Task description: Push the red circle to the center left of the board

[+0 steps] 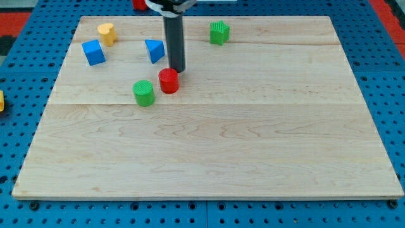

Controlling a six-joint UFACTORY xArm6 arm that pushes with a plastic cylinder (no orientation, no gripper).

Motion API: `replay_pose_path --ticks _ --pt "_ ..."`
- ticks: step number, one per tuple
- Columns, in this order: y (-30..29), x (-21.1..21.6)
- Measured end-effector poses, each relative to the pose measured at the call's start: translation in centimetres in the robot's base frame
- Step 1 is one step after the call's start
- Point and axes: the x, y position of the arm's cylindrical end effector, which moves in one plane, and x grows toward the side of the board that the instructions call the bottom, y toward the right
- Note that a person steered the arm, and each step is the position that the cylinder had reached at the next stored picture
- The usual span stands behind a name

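Our board (209, 152) is pale wood made of long planks whose seams run across the view, and it rests on a blue pegboard (386, 82) dotted with regular holes. A strip of red shows at the view's top corners, beyond the blue surface.

We carry no jaws, only a straight dark rod, and it holds nothing. My tip (176, 70) stands on the board just above and slightly right of the red circle (168, 81), touching it or very nearly; we cannot tell which. The red circle sits left of the board's middle, in the upper half.

Near it, toward the view's lower left, is a green cylinder (144, 92). A blue triangular block (155, 50) lies just left of our rod. Further left we see a blue cube (93, 52) and, above it, a yellow block (107, 33). A green block (219, 31) sits toward the view's top, right of the rod. A small yellow piece (1, 101) lies off the board at the view's left edge.
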Motion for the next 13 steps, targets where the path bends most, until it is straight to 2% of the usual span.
replay_pose_path --ticks 2,4,5,6,7,8,10,13 --pt "9.0 5.6" --pt "-4.1 5.3" --pt "-7.4 5.3" --pt "-1.0 5.4" --pt "-3.3 1.6" --pt "-3.8 -0.2" --pt "-10.4 2.4" --pt "-12.7 2.4"
